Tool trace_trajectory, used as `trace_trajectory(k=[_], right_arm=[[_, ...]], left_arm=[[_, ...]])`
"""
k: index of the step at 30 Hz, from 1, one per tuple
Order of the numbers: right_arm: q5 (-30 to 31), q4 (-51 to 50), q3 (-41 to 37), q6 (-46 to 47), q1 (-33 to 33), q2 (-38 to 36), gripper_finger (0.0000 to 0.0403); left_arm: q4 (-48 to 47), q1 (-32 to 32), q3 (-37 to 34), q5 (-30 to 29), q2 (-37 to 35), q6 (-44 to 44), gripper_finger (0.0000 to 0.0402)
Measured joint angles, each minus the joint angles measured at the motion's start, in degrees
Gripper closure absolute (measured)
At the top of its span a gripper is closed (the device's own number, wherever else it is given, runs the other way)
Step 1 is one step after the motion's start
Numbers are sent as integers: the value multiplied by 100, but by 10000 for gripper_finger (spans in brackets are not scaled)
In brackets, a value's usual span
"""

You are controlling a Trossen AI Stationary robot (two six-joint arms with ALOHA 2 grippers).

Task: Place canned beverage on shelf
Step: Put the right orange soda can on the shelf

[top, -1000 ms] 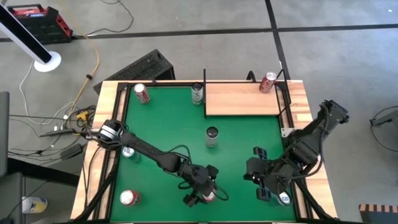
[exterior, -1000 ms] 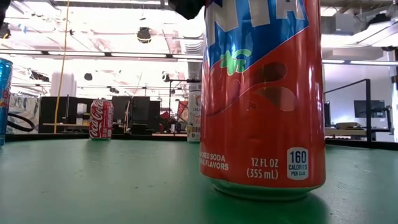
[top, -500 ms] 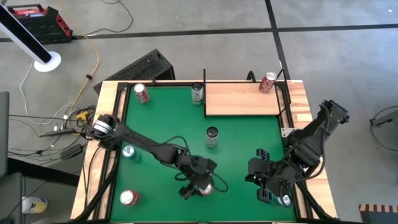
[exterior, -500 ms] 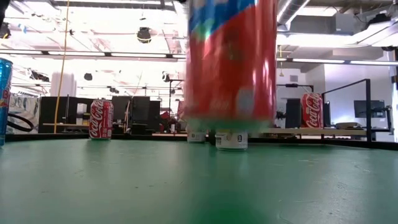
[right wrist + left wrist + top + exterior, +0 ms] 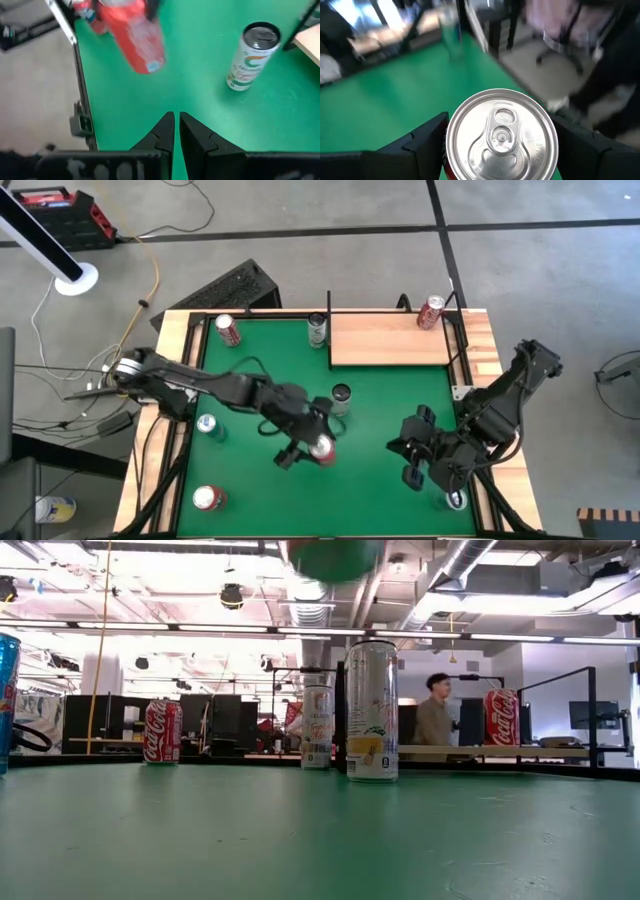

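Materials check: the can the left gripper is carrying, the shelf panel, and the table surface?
Red soda can held in the left gripper: looks like aluminium, shiny brushed lid with pull tab. Pale rectangular shelf panel: bare wood, visible grain, matte. Green table surface: probably felt or similar fabric, flat matte, no glare.

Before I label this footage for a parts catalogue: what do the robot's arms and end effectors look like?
Both arms are dark, nearly black, built of jointed segments. The left arm has a silver ring at its base end and a thin black cable looping alongside it. The left end effector has two broad, angular black fingers. The right end effector has two black fingers tapering to points. The right arm looks bulkier.
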Motion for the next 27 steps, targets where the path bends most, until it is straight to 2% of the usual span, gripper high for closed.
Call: trace_trajectory(k=[2,7,10,14,17,20,24,27], right_arm=[[185,-44,0,264,-20,-74,349],[1151,-220,0,968,-17,-308,349],[1771,-331,0,1194,-17,-459,349],[2242,-549,0,1261,-20,-665,349],[2315,-842,0,1272,-20,-831,350],[2305,-1473,0,1312,-17,-1044,359],[2319,-2509,0,1548,-17,-1513,379],[2360,-2827,-16,1306,-20,-1906,385]], left_arm=[[200,48,0,-80,-274,-259,128],[663,446,13,-1334,-573,-990,128],[740,823,11,-1693,-555,-1189,128],[990,1335,11,-1456,-335,-1399,128],[1061,1698,186,-1255,-32,-1422,128],[1070,2007,742,-1233,428,-1291,128],[756,2332,1885,-1094,1320,-1107,128],[577,2520,2675,-1063,2029,-1071,128]])
